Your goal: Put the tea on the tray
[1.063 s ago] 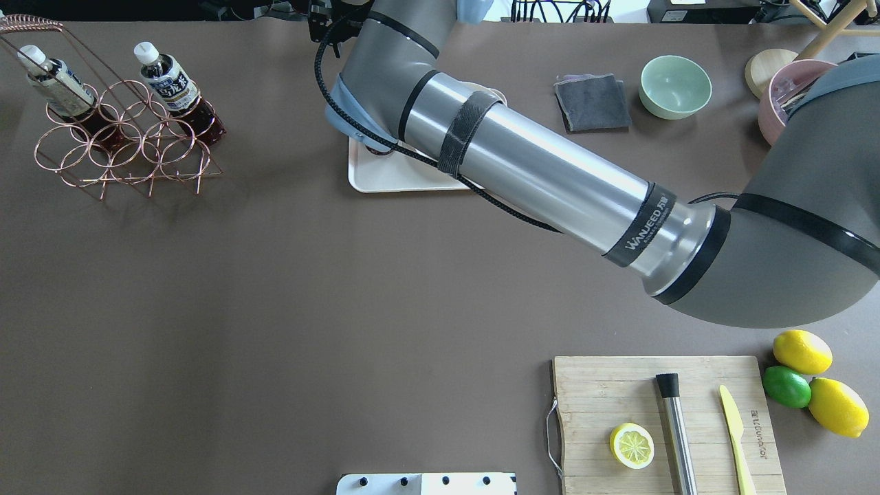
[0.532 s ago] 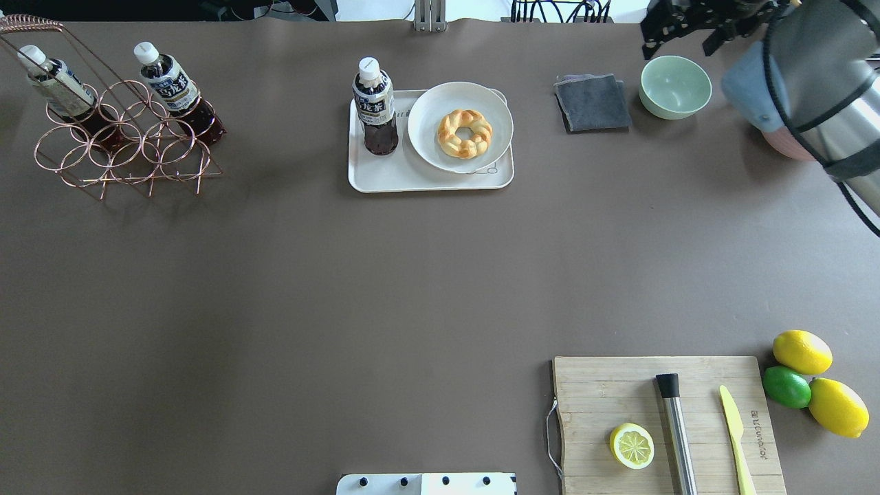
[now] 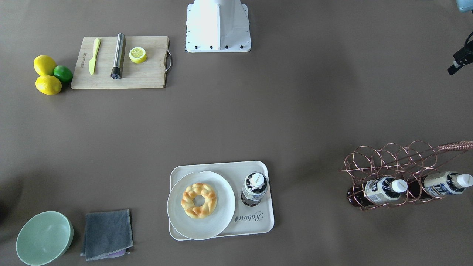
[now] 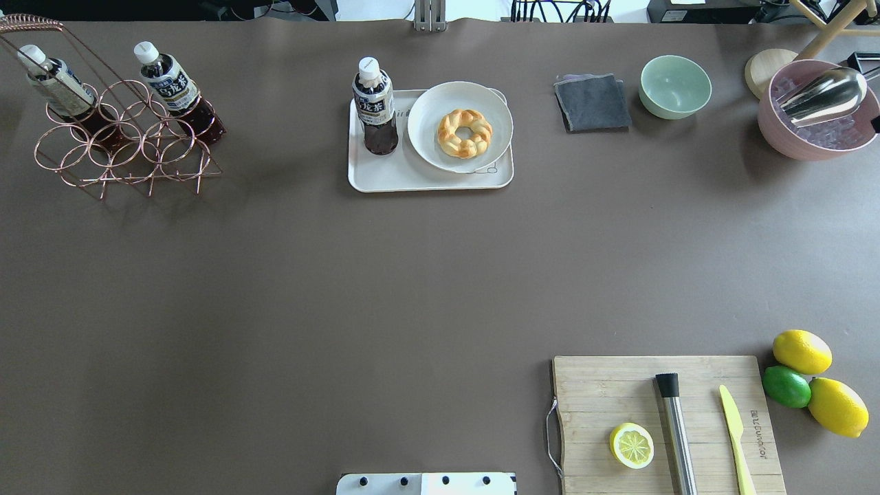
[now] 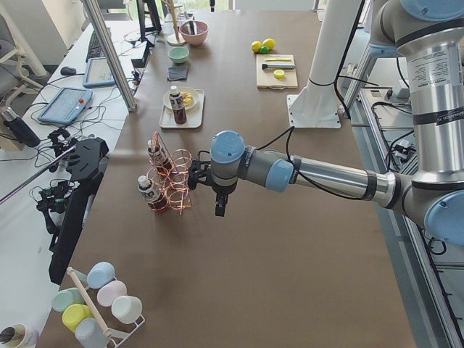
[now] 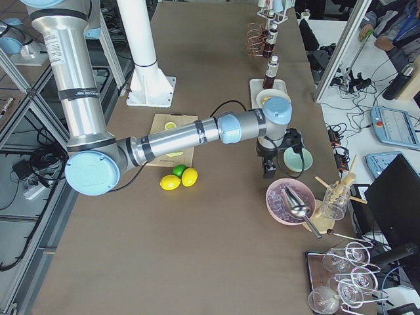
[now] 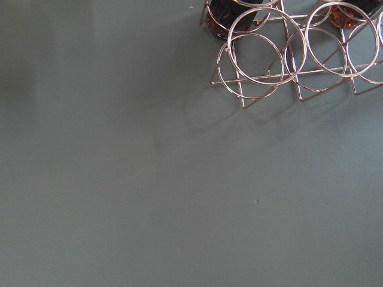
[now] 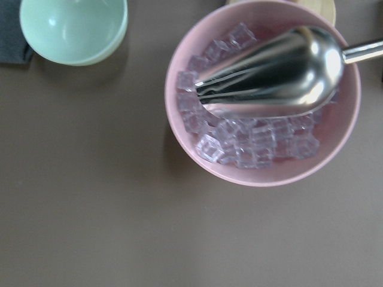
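One tea bottle (image 4: 375, 103) stands upright on the left part of the off-white tray (image 4: 412, 180), beside the plate; it also shows in the front view (image 3: 255, 188). Two more tea bottles (image 4: 172, 84) (image 4: 55, 86) lean in the copper wire rack (image 4: 124, 151). My left gripper (image 5: 219, 210) hangs over the table beside the rack, and it is open. My right gripper (image 6: 267, 170) hangs near the green and pink bowls, far from the tray, and I cannot tell whether it is open or shut. Neither wrist view shows fingers.
A white plate with a ring pastry (image 4: 464, 130) fills the tray's right part. A grey cloth (image 4: 592, 103), a green bowl (image 4: 676, 86) and a pink bowl of ice with a metal scoop (image 4: 818, 110) stand at the back right. A wooden board (image 4: 605, 385) and citrus fruits (image 4: 804, 378) lie at the front right.
My right arm lay across the tray one second ago, then pulled away to the right and has left the overhead view. The tea bottle stands free on the tray.
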{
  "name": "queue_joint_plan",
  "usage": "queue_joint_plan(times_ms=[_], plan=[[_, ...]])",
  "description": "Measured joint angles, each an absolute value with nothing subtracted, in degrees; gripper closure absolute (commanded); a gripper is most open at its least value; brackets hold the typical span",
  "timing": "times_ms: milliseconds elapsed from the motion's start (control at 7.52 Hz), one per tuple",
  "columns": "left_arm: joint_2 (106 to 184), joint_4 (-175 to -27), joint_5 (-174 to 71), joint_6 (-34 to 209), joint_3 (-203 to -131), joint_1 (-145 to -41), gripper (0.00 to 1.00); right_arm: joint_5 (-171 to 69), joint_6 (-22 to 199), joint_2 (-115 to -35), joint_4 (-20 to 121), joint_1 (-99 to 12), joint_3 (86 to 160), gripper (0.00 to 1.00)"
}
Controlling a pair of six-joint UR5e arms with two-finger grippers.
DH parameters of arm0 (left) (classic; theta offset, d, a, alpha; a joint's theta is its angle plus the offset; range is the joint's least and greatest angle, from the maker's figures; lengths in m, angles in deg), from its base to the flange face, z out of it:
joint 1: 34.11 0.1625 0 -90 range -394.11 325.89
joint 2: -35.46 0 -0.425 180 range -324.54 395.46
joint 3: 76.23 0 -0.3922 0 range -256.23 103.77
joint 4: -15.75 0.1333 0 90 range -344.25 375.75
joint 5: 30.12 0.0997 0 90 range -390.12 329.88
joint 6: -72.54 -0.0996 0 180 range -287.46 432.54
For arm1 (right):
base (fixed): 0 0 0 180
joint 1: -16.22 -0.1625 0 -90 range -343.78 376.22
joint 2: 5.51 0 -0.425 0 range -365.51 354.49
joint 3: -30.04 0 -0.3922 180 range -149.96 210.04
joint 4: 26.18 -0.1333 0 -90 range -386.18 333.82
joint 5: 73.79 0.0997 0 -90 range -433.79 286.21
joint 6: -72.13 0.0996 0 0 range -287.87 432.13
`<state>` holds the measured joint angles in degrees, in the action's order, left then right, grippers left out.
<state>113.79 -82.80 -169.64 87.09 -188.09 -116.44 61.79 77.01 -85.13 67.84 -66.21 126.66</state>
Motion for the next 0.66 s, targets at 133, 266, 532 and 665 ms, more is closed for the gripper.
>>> queue_joint_plan(times_ms=[133, 266, 532, 665], plan=[[114.8, -81.0, -169.4, 86.3, -188.0, -116.2, 0.03, 62.0, 72.5, -88.3, 69.7, -69.6, 126.4, 0.0], [115.2, -80.1, -167.8, 85.2, -188.0, -116.1, 0.03, 61.6, 67.6, -90.4, 72.0, -72.2, 125.9, 0.0], [115.0, -79.5, -164.2, 79.6, -187.0, -116.9, 0.03, 60.8, 59.1, -93.2, 74.5, -75.5, 124.6, 0.0], [114.7, -79.1, -163.8, 76.3, -186.3, -119.2, 0.03, 59.6, 56.5, -93.9, 74.8, -75.9, 124.5, 0.0]])
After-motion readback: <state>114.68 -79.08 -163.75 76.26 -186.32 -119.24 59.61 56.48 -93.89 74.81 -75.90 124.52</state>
